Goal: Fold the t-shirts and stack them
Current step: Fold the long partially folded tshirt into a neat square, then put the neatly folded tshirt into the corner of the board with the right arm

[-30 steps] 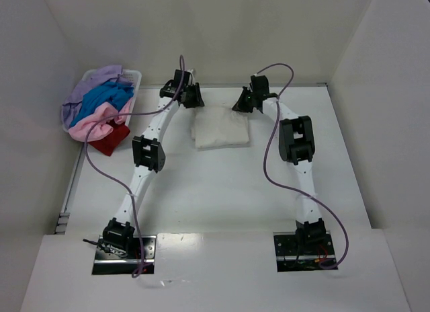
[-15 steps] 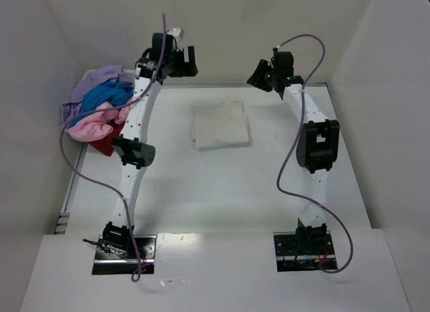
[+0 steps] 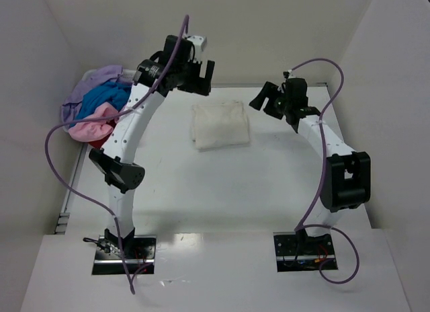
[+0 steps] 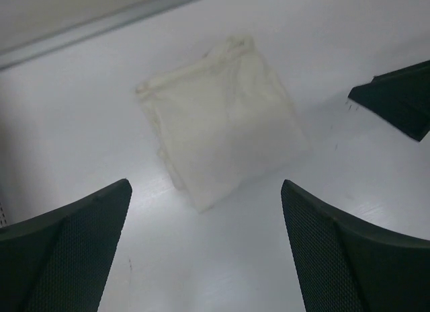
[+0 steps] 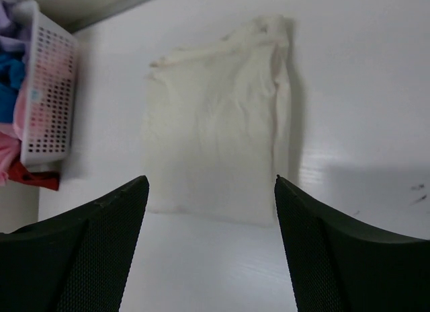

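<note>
1. Mid-table, toward the far edge, the cream-white t-shirt (image 3: pixel 220 125) lies folded into a flat rectangle, and neither arm touches it.
2. Above its far-left corner, the left gripper (image 3: pixel 199 82) hangs with jaws spread wide and empty. Just right of the shirt, the right gripper (image 3: pixel 267 102) hovers, also parted and empty.
3. At the far left, the white basket (image 3: pixel 136 74) holds a heap: lilac shirt (image 3: pixel 94 82), blue shirt (image 3: pixel 107 97) and pink shirt (image 3: pixel 91 128). The red shirt (image 5: pixel 30 179) shows at its near end.

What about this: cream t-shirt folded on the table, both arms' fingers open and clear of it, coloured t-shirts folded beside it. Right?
No: the top view shows the coloured t-shirts heaped unfolded in the basket, not folded beside it. The cream t-shirt is folded; left fingers and right fingers open.
</note>
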`<move>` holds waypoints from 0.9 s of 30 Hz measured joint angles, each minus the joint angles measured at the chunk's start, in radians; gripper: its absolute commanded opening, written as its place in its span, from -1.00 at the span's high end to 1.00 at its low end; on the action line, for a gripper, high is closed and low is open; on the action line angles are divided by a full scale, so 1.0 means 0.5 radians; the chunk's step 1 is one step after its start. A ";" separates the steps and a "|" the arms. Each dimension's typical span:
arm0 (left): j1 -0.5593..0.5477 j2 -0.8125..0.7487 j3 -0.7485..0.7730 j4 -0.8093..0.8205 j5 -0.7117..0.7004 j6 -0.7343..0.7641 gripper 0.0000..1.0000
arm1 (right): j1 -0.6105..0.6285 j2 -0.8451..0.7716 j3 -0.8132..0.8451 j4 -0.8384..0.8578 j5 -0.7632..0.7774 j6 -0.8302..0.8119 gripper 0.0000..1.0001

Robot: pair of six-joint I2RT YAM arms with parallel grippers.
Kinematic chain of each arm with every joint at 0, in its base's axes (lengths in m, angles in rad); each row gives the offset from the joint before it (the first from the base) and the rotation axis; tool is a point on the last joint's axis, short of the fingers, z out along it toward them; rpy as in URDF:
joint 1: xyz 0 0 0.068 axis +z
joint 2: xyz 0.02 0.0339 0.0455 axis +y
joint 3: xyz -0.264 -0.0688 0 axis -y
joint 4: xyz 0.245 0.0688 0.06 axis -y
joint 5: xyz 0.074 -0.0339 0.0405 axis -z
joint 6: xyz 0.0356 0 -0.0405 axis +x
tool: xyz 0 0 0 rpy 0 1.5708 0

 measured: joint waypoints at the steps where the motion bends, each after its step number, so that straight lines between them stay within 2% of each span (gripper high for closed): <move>1: -0.014 -0.044 -0.127 0.002 -0.022 -0.001 -1.00 | 0.000 0.010 -0.056 -0.012 -0.002 0.001 -0.63; 5: -0.010 -0.336 -0.767 0.133 -0.078 -0.025 -1.00 | 0.000 0.024 -0.149 -0.040 -0.005 -0.004 -0.69; 10: 0.014 -1.073 -1.756 0.610 -0.073 -0.119 -1.00 | 0.000 0.031 -0.156 -0.009 -0.008 -0.025 -0.74; 12: 0.027 -1.370 -2.062 0.814 -0.050 -0.175 -1.00 | -0.007 0.058 -0.156 0.012 -0.025 -0.032 -0.76; 15: 0.044 -1.638 -2.390 1.115 -0.011 -0.237 -1.00 | -0.009 0.156 -0.156 0.049 -0.069 -0.046 -0.82; 23: 0.066 -1.884 -3.266 1.733 0.103 -0.311 -1.00 | -0.009 0.510 -0.120 0.064 -0.188 -0.072 -0.84; 27: 0.081 -2.000 -3.394 1.831 0.099 -0.321 -1.00 | -0.009 0.652 -0.010 0.063 -0.237 -0.077 -0.84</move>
